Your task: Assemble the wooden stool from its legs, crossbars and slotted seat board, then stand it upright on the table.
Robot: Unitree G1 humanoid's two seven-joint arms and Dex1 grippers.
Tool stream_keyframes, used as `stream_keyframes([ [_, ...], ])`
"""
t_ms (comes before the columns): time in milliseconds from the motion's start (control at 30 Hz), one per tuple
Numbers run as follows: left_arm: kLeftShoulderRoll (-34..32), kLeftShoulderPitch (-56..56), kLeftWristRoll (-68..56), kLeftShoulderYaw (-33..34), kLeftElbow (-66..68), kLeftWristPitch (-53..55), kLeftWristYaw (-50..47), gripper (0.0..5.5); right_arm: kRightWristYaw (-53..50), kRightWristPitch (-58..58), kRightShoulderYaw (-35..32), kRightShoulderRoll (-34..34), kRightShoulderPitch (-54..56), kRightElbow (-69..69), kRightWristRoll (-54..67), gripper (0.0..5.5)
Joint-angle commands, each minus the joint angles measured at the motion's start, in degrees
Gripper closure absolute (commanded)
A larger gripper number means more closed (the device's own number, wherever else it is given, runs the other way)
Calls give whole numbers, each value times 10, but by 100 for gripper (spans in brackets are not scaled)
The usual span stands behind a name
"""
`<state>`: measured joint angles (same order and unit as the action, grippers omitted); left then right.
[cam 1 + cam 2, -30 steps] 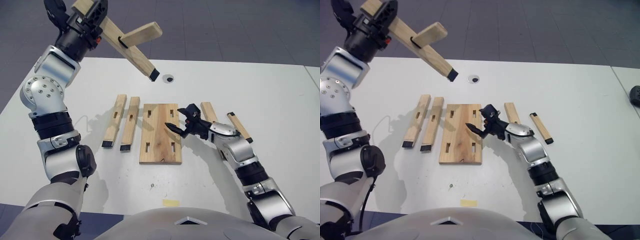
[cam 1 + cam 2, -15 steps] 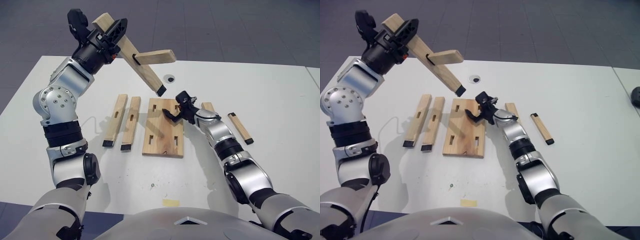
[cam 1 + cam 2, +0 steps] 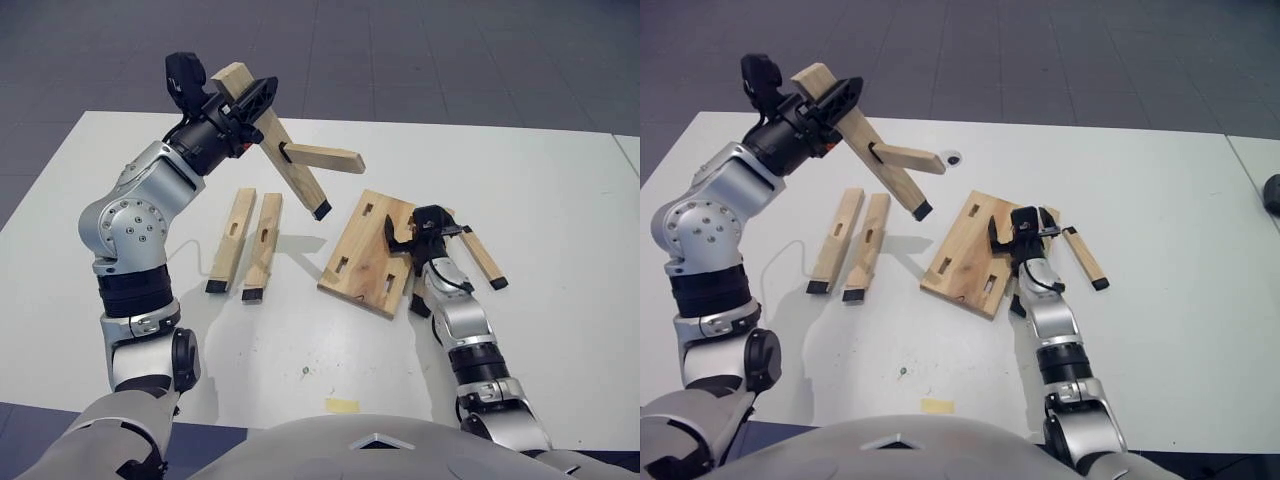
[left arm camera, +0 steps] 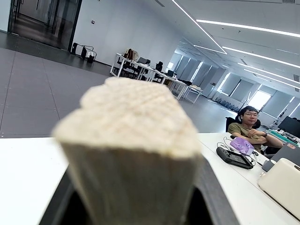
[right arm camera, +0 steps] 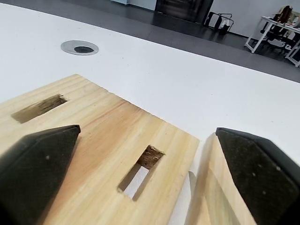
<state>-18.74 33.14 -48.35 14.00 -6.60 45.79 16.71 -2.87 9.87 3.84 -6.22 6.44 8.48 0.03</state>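
With left claw [image 3: 245, 112] clenched on the leg [image 3: 297, 178], crossbar [image 3: 325, 157] fitted, raised over the bench [image 3: 560, 180], and right claw [image 3: 414, 230] released and spread at the right edge of the skewed seat board [image 3: 362, 258]: pin board flat, align leg with a slot, press straight, avoid twisting

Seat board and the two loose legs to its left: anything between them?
Bare table, as the left eye view shows; the held leg ends above that gap.
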Motion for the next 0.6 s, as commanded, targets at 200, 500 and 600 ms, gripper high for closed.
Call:
stream_keyframes([
  [200, -2, -35, -62, 31, -69, 55, -24, 445, 155, -16, -67, -101, -189, -264, 91, 10],
  [500, 0, -111, -131, 53, -136, 110, -81, 445, 300, 29, -8, -181, -342, -364, 127, 10],
  [600, 1, -117, -141, 52, -142, 111, -91, 445, 310, 28, -25, -197, -356, -359, 121, 10],
])
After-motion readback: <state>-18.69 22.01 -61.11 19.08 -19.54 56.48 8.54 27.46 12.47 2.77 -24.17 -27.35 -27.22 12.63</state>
